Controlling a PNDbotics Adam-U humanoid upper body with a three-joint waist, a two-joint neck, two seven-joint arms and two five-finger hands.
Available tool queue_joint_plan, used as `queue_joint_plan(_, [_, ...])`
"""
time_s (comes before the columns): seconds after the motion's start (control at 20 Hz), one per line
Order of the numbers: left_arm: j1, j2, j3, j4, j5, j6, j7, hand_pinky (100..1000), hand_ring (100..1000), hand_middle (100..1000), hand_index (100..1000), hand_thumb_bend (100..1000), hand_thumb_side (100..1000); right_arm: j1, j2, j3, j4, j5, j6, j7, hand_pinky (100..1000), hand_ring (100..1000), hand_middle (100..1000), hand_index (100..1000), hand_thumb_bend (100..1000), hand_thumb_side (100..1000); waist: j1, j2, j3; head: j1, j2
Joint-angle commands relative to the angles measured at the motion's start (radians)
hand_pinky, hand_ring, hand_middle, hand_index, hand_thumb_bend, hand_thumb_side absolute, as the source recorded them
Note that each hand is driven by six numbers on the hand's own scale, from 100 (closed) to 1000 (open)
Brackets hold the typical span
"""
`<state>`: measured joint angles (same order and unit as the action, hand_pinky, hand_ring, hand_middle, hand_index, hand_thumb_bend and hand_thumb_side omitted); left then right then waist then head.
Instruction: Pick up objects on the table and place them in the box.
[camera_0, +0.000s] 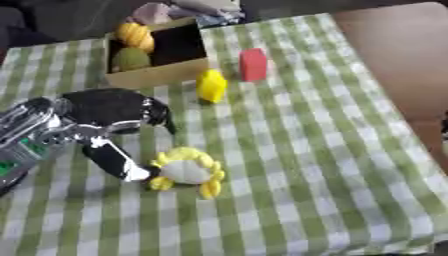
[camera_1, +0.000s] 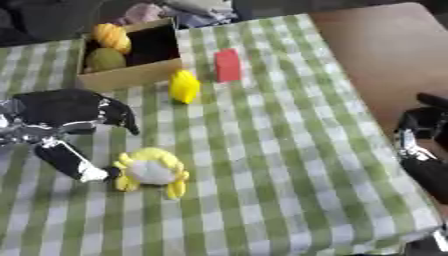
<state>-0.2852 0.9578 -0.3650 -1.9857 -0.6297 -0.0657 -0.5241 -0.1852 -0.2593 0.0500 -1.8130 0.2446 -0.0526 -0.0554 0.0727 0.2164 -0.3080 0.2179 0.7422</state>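
One table (camera_0: 297, 165), covered in a green-and-white checked cloth, takes up pretty much the whole view. I'll use the box as the landmark for everything else.

One cardboard box (camera_0: 157, 75) sits at the far left of the table, open on top. Two things are already inside it: one orange ridged item (camera_0: 136, 35) at the back and one olive-green round item (camera_0: 130, 59) just in front of that.

Two hands. The left hand (camera_0: 112, 111) is on the near side of the box, out over the cloth, fingers spread apart and holding nothing; the thumb (camera_0: 114, 160) points down toward the toy crab, tip just beside it, can't tell if it actually touches. The right hand (camera_1: 422, 150) is way off to the right of the box, past the table edge, and I can't tell how its fingers are set.

One yellow crab toy (camera_0: 185, 172) with a pale shell lies well nearer than the box.

One red block (camera_0: 253, 64) stands upright just right of the box.

One yellow piece (camera_0: 211, 85) stands right by the box's near right corner.
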Motion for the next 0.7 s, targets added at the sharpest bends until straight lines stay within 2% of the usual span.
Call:
queue_joint_plan(0.05, [-0.025,-0.002,-0.012,-0.014,-0.024,0.007,-0.028,749,720,762,830,440,488,-0.011,-0.015,-0.004,-0.015,0.002,-0.003,0.004,605,652,630,832,100,415,0.008,0.0,-0.001,-0.004,-0.014])
queue_joint_plan(0.35, [-0.043,-0.051,-0.036,-0.014,-0.11,0.036,-0.064,749,724,770,835,462,470,-0.012,-0.013,-0.003,-0.015,0.0,-0.005,0.007,605,652,630,832,100,415,0.006,0.0,-0.005,-0.004,-0.017])
queue_joint_plan(0.7, [-0.06,-0.107,-0.06,0.014,-0.174,0.047,-0.08,728,687,734,809,452,430,-0.016,-0.01,0.001,-0.015,-0.002,-0.006,0.012,606,651,630,832,100,415,0.005,0.001,-0.011,-0.001,-0.023])
